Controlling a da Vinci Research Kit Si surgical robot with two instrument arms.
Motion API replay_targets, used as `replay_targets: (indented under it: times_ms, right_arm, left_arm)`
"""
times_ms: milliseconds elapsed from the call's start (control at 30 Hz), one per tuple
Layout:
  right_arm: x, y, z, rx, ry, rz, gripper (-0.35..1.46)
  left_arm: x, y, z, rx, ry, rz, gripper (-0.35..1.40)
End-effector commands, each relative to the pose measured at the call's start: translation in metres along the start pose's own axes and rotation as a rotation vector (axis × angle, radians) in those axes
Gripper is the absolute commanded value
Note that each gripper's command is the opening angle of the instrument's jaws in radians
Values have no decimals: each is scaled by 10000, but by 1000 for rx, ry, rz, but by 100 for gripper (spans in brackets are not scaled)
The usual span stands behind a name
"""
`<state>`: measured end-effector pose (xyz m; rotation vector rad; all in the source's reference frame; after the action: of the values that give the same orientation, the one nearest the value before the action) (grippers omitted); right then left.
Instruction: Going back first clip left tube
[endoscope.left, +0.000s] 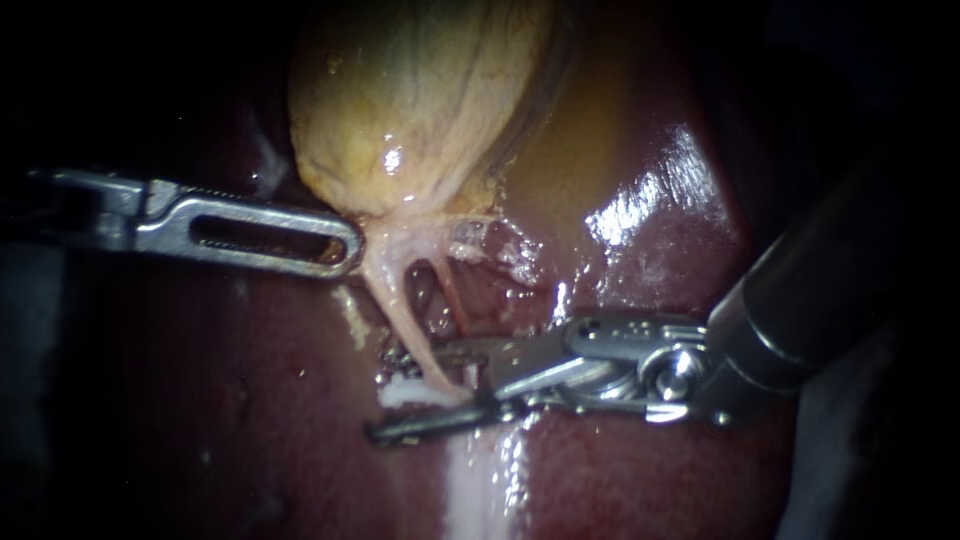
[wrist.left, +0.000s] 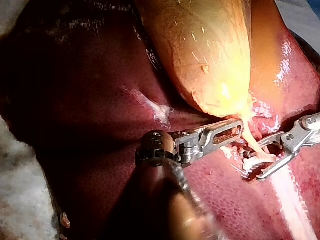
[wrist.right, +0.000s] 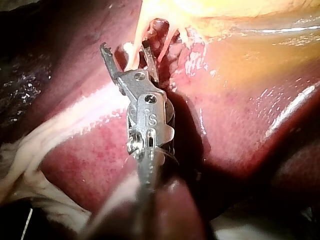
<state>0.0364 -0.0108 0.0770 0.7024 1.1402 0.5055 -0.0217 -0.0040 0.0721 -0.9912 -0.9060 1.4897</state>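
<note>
1. At the foot of the gallbladder (endoscope.left: 420, 100), two tubes run down over the liver (endoscope.left: 650, 470). The left tube (endoscope.left: 405, 320) is pale and the thicker of the two. The right tube (endoscope.left: 455, 300) is thin and reddish, just beside it.
2. The right instrument (endoscope.left: 385, 393) comes in from the right, low over the liver. Its jaws stand apart with a clear gap, one on either side of the left tube, low on the tube's run. They are not clamped on it.
3. A whitish piece (endoscope.left: 405, 392) lies across the left tube in that gap. It may be the clip, but that cannot be told for certain.
4. The left instrument (endoscope.left: 345, 248) lies to the left, its tip touching the tissue where the gallbladder narrows into the tubes. Whether it grips anything there cannot be told.
5. Step in hand, as judged: backing the right instrument off the left tube, now that it is released around the clip site.
6. The next move calls for a straight draw back to the right along the shaft. The jaws should be held apart so neither tip hooks the tube or the whitish piece. The left instrument should be kept steady so the tube does not shift.
</note>
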Motion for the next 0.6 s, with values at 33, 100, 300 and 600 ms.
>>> replay_targets:
  times_ms: [33,100,300,600]
  right_arm:
    - [0,0,-2,1,0,-2,49]
    - [0,-1,-7,3,-1,-2,49]
    - [3,-7,-40,31,-7,-46,49]
    - [35,-16,-122,43,-4,-118,49]
  left_arm:
    - [0,0,0,0,0,0,-35]
    - [0,0,0,0,0,0,-35]
    - [-1,-1,-1,-1,-1,1,-35]
    - [-1,-3,-1,-1,-1,1,-35]
